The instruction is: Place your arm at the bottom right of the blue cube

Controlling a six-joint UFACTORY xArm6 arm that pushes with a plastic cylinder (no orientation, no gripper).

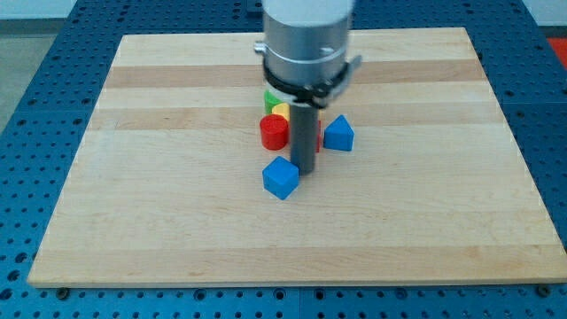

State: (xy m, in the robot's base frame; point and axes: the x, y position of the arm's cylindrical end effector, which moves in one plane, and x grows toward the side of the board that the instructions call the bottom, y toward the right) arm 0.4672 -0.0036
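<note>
Graspless, my tip (305,170) just upper-right of one blue cube (281,178); one blue prism (338,134), one red cylinder (274,133)

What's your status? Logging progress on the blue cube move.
My tip down at blue cube's upper right, touching or nearly. Not yet at its bottom right. Red cylinder, blue wedge-like block close behind.
</note>
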